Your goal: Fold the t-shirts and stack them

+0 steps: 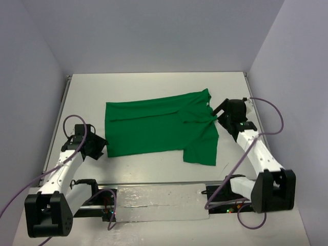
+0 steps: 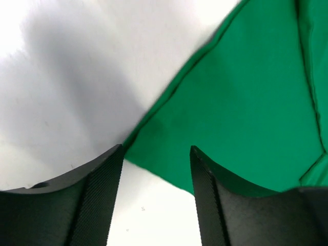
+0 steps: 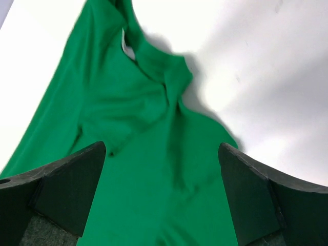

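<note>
A bright-green t-shirt (image 1: pixel 159 125) lies flat on the white table (image 1: pixel 154 82), its body folded lengthwise and a sleeve flap hanging toward the near edge at the right. My left gripper (image 1: pixel 100 146) is just off the shirt's near-left corner. In the left wrist view that gripper (image 2: pixel 156 171) is open, with the shirt's corner (image 2: pixel 246 92) and bare table showing in the gap. My right gripper (image 1: pixel 217 114) sits at the shirt's right edge by the collar. In the right wrist view it (image 3: pixel 161 154) stands wide open above the green cloth (image 3: pixel 148 169), holding nothing.
Grey walls close in the table on the left, back and right. A metal rail (image 1: pixel 154 183) with the arm bases runs along the near edge. Purple cables (image 1: pixel 266 110) loop beside each arm. A white strip (image 1: pixel 159 205) lies between the bases.
</note>
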`<state>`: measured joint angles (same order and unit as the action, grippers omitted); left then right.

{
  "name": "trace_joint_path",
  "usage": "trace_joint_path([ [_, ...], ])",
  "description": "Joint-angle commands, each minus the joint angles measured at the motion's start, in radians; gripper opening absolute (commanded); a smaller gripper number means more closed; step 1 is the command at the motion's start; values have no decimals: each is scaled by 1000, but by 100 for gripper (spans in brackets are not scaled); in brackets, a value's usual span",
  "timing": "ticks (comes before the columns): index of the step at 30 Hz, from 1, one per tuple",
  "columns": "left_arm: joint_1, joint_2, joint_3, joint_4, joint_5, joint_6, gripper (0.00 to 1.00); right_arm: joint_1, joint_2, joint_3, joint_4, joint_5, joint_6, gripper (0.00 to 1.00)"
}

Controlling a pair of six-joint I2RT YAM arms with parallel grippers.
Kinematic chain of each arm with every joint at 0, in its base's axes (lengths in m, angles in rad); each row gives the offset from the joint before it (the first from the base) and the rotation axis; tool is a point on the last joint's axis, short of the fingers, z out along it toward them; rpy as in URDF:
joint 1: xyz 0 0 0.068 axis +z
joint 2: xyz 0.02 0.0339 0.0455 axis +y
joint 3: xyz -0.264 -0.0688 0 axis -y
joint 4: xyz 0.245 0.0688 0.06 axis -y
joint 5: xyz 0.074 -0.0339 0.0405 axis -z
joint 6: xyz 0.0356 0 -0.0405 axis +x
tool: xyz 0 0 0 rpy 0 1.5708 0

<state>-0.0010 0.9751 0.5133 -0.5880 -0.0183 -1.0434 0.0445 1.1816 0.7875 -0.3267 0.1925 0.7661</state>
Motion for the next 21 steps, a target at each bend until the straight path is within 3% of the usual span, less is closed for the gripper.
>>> trace_joint_path([
  [1,-59,-23,-3,-64,-94,-110,61,-9,-147,-140,-86,-64,-18,98],
  [9,-121,88,-37,37,-83,-110,59,-9,-300,-313,-191,-123,57,96],
  [15,-139,140,-66,72,-100,-126,58,-9,-387,-347,-267,-131,96,96],
  [16,-139,140,-66,80,-103,-127,54,-9,-397,-347,-300,-117,106,96],
  [19,-139,133,-59,88,-105,-124,18,-3,-444,-355,-369,-85,131,95],
  [20,-139,123,-49,87,-103,-123,10,10,-469,-362,-393,-79,148,94],
  [21,-139,111,-42,79,-108,-125,10,15,-489,-372,-411,-89,185,92],
])
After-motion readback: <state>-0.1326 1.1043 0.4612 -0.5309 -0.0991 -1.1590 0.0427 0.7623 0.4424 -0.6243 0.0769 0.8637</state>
